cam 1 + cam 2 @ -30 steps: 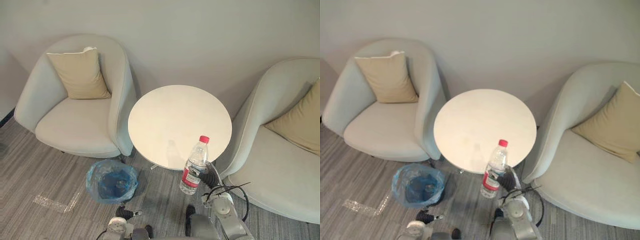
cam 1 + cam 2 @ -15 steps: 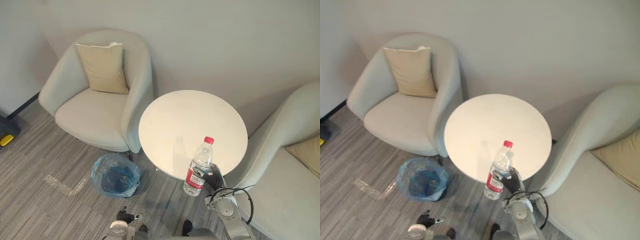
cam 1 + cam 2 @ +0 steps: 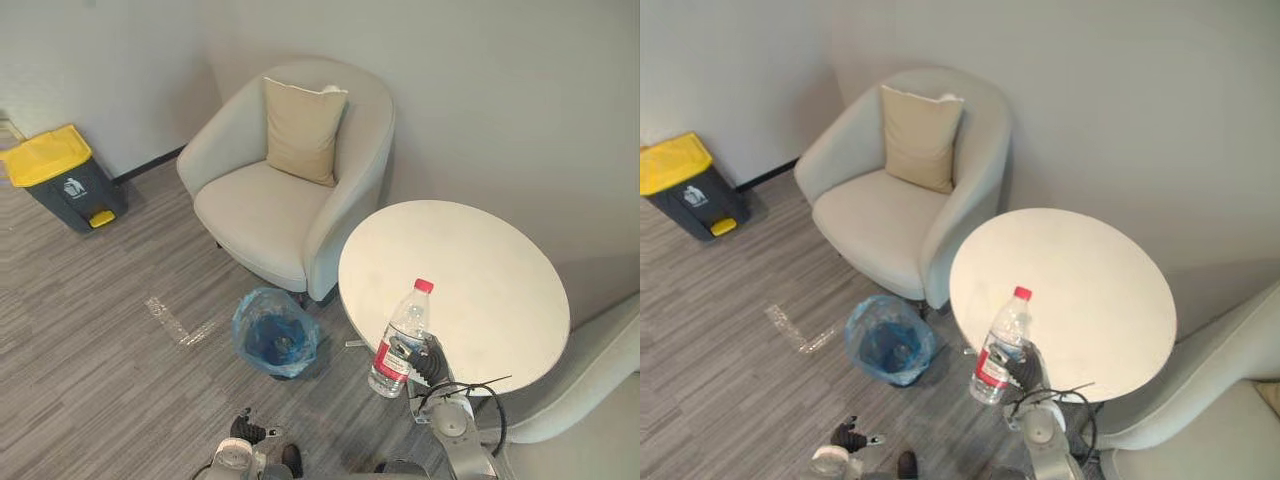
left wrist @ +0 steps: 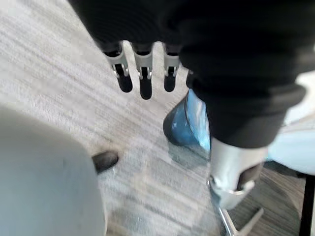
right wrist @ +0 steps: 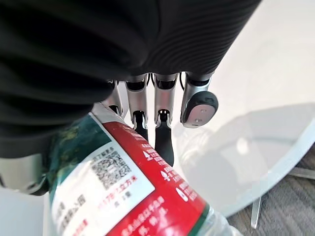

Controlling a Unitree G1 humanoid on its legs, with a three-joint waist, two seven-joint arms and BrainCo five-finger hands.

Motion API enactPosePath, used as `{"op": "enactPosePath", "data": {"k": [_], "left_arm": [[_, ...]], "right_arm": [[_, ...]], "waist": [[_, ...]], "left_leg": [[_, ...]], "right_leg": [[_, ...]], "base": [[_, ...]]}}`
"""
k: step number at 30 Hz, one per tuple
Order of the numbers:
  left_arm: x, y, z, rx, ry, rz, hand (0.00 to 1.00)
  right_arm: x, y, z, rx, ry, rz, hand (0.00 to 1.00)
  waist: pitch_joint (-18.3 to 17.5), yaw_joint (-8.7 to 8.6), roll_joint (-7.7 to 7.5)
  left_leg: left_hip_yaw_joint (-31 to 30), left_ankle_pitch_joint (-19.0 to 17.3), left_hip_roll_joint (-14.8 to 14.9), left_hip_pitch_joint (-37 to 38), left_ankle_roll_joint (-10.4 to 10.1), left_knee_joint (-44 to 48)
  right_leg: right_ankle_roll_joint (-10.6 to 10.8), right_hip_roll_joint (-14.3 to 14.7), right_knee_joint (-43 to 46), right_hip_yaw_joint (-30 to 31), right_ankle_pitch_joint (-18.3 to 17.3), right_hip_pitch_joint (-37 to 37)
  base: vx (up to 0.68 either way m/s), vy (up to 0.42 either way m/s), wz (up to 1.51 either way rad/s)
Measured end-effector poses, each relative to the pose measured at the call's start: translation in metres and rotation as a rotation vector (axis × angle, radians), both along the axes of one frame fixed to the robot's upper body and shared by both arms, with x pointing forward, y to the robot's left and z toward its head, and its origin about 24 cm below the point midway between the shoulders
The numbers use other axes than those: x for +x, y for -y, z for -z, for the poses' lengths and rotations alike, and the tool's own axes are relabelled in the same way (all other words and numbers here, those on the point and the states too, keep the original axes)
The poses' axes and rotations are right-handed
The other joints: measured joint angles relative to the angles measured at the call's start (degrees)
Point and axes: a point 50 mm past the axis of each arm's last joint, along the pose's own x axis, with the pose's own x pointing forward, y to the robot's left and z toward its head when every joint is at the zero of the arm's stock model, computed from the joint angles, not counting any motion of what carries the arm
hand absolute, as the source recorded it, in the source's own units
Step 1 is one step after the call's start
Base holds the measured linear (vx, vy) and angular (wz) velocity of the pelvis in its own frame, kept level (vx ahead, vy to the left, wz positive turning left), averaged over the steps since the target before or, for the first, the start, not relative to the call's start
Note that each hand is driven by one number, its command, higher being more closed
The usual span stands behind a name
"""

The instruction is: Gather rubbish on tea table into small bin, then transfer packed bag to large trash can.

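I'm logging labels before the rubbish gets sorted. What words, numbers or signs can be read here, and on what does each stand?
On the water bottle held in the right hand: a red and white label with a square scan code and small print, too blurred to quote.
On the yellow-lidded trash can: a white pictogram on its dark front, with no legible words.
No other text can be made out.

This looks like an office lounge or waiting corner. Grey striped carpet tiles (image 3: 90, 340) cover the floor below a plain pale wall (image 3: 480, 80). A light tub armchair (image 3: 262, 205) with a beige cushion (image 3: 302, 130) and a second armchair (image 3: 590, 385) flank a round white table (image 3: 480, 265). Nearby are a bag-lined small bin (image 3: 275, 333) and a yellow-lidded pedal trash can (image 3: 60, 180).
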Motion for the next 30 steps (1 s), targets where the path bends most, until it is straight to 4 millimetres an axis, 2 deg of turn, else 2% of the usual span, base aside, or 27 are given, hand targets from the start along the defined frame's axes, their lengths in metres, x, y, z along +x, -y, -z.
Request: {"op": "enactPosePath", "data": {"k": [1,2,3,4,6,7,8,9,11,13,14,15,16,18,23,26,30], "left_arm": [[0.002,0.001,-0.001,-0.005,0.006,-0.003,0.0],[0.002,0.0,-0.001,-0.003,0.007,-0.002,0.0],[0.002,-0.002,-0.001,0.002,0.008,-0.002,0.0],[0.003,-0.002,-0.001,0.003,0.008,-0.001,0.0],[0.004,-0.002,-0.002,0.003,0.009,-0.001,0.0],[0.004,-0.003,-0.002,0.004,0.008,0.0,0.0],[0.004,-0.005,-0.002,0.009,0.01,0.001,0.0],[0.008,-0.005,-0.003,0.012,0.018,-0.001,0.0],[0.004,0.005,0.0,-0.014,0.003,-0.006,0.0],[0.003,0.009,0.001,-0.026,0.0,-0.004,0.0],[0.003,0.01,0.001,-0.028,0.0,-0.003,0.0],[0.005,0.011,-0.001,-0.031,0.011,-0.004,0.0],[0.007,0.011,-0.001,-0.032,0.018,-0.003,0.0],[0.012,0.009,-0.004,-0.022,0.039,0.007,0.0],[0.013,0.008,-0.004,-0.018,0.039,0.008,0.0],[0.013,0.008,-0.004,-0.015,0.04,0.012,0.0],[0.01,0.009,-0.002,-0.009,0.022,0.026,0.0]], "right_arm": [[0.0,0.0,0.0,-0.002,-0.004,-0.003,1.0],[-0.001,-0.003,0.001,0.001,-0.006,-0.012,1.0],[0.0,-0.009,0.0,0.006,-0.004,-0.039,1.0],[0.001,-0.012,0.0,0.01,-0.001,-0.054,1.0],[0.001,-0.012,0.0,0.01,-0.002,-0.056,1.0],[0.001,-0.012,0.0,0.01,-0.002,-0.055,1.0],[-0.002,-0.012,0.001,0.012,-0.006,-0.052,1.0],[-0.002,-0.009,0.001,0.002,-0.01,-0.051,1.0],[-0.004,-0.001,0.002,-0.022,-0.018,-0.042,1.0],[-0.003,0.004,0.001,-0.024,-0.013,-0.022,1.0],[-0.004,0.005,0.001,-0.023,-0.015,-0.018,1.0],[-0.005,0.005,0.002,-0.017,-0.017,-0.007,1.0],[-0.005,0.005,0.001,-0.018,-0.016,-0.007,1.0],[-0.001,0.006,-0.001,-0.022,-0.001,-0.007,1.0],[0.004,0.005,-0.005,-0.027,0.02,-0.009,1.0],[0.005,-0.004,-0.004,-0.019,0.019,-0.045,1.0],[0.002,-0.01,0.0,-0.016,-0.003,-0.074,1.0]], "waist": [[0.68,-0.26,0.72],[0.91,-0.37,1.14],[0.88,-0.21,0.96],[1.03,-0.54,0.78],[1.31,-0.7,0.32],[1.38,-0.7,0.08],[1.1,-0.72,-1.59],[1.49,-0.79,-2.32],[0.59,-0.3,0.88],[0.55,-0.24,3.06],[0.57,-0.25,3.13],[0.92,-0.15,3.11],[1.05,-0.05,3.13],[2.13,0.39,2.06],[2.23,0.59,1.99],[2.23,1.29,2.13],[1.93,1.2,2.62]], "left_leg": [[-1.94,-0.16,1.01,1.35,0.66,0.42],[-2.51,-0.43,1.62,1.27,0.89,0.74],[-3.92,-0.57,2.9,1.16,1.12,1.04],[-5.85,-0.75,3.62,1.28,0.92,1.12],[-8.19,-1.59,3.74,1.11,0.19,2.53],[-8.52,-1.67,3.46,1.01,-0.26,3.23],[-10.47,-3.67,1.12,0.14,-1.18,6.11],[-11.77,-5.81,-0.04,-0.25,-1.54,8.48],[-12.81,-7.96,1.67,-1.6,-2.73,11.53],[-12.8,-9.47,3.34,-3.51,-3.61,13.81],[-12.64,-9.73,3.6,-3.57,-3.92,14.47],[-11.32,-10.7,4.5,-4.86,-5.49,18.06],[-10.47,-10.86,4.81,-5.44,-5.75,19.45],[-5.76,-10.98,5.56,-5.46,-5.87,21.46],[-4.93,-10.8,5.03,-4.65,-5.42,17.62],[-3.9,-10.74,4.78,-2.72,-5.33,17.1],[-2.96,-9.54,4.52,0.27,-3.42,12.28]], "right_leg": [[-0.9,1.65,4.01,3.27,0.55,-2.47],[-0.93,3.23,2.87,4.75,-0.88,-2.87],[-1.5,6.67,-0.86,7.22,-2.63,-3.63],[-1.38,9.56,-5.25,9.37,-2.7,-3.91],[-1.4,12.73,-12.38,13.61,-1.01,-3.93],[-1.61,13.08,-14.23,14.7,-0.05,-3.71],[-3.18,12.45,-18.72,16.69,4.52,-2.81],[-3.6,11.23,-18.2,16.35,4.98,-2.06],[-4.15,12.4,-19.99,13.98,4.34,-0.86],[-4.57,13.62,-22.39,11.8,4.6,0.85],[-4.59,13.8,-22.78,11.38,4.6,1.26],[-4.6,14.21,-23.92,9.72,4.57,3.14],[-4.61,14.28,-24.12,9.35,4.56,3.72],[-4.61,14.25,-25.68,8.99,4.56,6.1],[-4.84,14.02,-27.79,9.05,4.8,5.78],[-4.84,13.95,-27.75,10.57,4.8,6.77],[-4.75,14.06,-27.83,12.01,5.05,6.73]], "base": [[0.16,0.114,0.77],[0.17,0.02,0.63],[0.19,-0.025,0.62],[0.14,-0.052,0.66],[0.14,-0.092,0.67],[0.17,-0.127,0.81],[0.17,-0.161,0.81],[0.17,-0.15,0.86],[0.2,-0.099,0.47],[0.25,-0.089,0.38],[0.22,-0.091,0.57],[0.16,-0.062,0.42],[0.17,-0.054,0.47],[0.1,-0.001,0.16],[0.05,0.047,0.06],[0.03,0.035,-0.26],[0.0,0.01,-0.18]]}}
